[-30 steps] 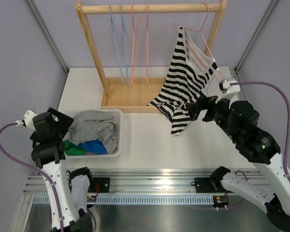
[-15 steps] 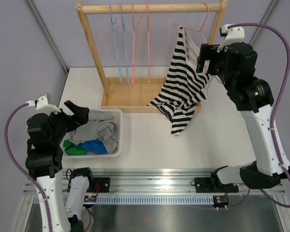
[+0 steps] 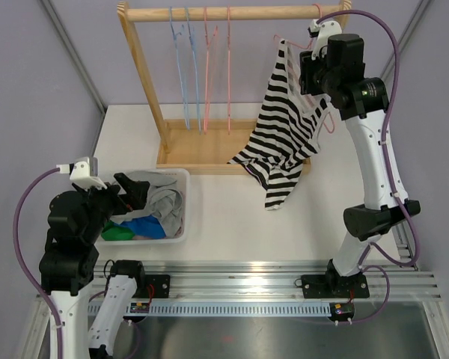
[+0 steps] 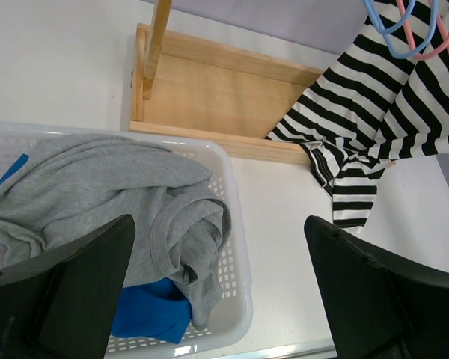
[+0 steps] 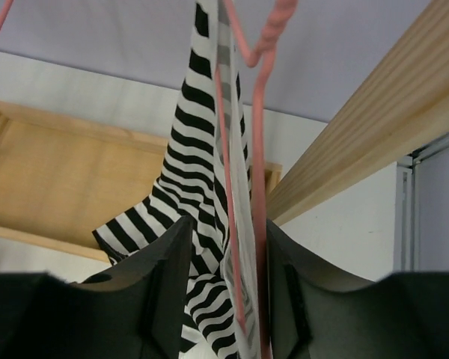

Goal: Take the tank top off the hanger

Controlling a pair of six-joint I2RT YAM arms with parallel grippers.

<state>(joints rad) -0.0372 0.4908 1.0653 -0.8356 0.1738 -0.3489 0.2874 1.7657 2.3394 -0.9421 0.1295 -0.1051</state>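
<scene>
Overhead, a black-and-white striped tank top (image 3: 284, 127) hangs from a pink hanger (image 5: 257, 149) hooked at the right end of a wooden rail (image 3: 232, 13). Its hem trails down over the rack's wooden base (image 3: 202, 146) and onto the white table (image 3: 232, 217).

The right arm is raised to the top of the hanger. The right claw (image 5: 228, 239) is about half closed, with one finger on each side of the strap and the hanger wire. Whether it is actually pinching them cannot be told.

The left claw (image 4: 218, 224) is spread wide and holds nothing. It hovers above a white basket (image 3: 185, 209) at the table's left, which holds grey (image 3: 146, 194), blue and green clothes.

By this view the task is barely begun. The top is on the hanger and the hanger is on the rail. Securing a grip and slipping the straps off the hanger both remain to be done.

Spare blue (image 3: 187, 67) and pink (image 3: 207, 75) hangers hang further left on the rail. Pale lilac walls (image 3: 30, 90) enclose the table on three sides, and a metal mounting rail runs along its near edge under the arms.
</scene>
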